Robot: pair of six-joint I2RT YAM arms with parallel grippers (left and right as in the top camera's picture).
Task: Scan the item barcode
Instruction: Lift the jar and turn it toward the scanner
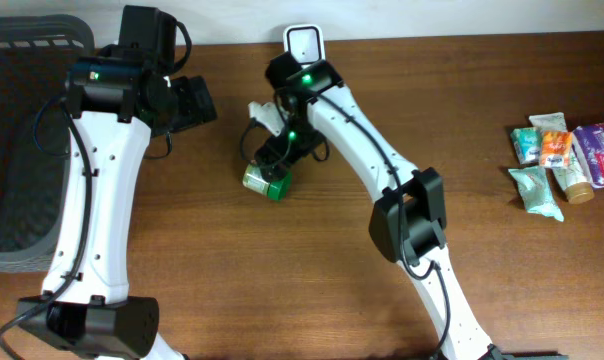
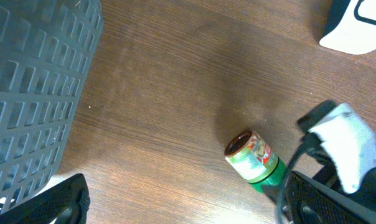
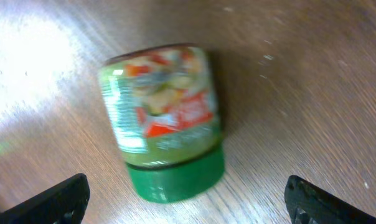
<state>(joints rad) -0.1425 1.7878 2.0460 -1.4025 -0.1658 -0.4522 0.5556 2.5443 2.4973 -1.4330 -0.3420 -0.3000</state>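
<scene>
R gripper [image 3: 187, 202]: jaws spread wide, nothing pinched. Jar [image 3: 163, 112] lies on its side on the table [image 3: 312, 74], right btwn my R fingers, green lid end nearest my palm, label up. L gripper [image 2: 182, 208] is also spread and empty. The jar sits ahead of it, a bit to the right, w/ the basket [image 2: 32, 81] off to its left. White unit [image 1: 302, 42], prob. the scanner, stands beyond the R jaws.

Risks, imo:
- Jar is round, so if one finger touches first it rolls or skids.
- My tips sit level w/ the lid, so closing may catch only the lid and the jar tips out.
- No barcode visible, so I could lift it w/ the code hidden under a finger.
- L arm is near and could bump the jar.
</scene>
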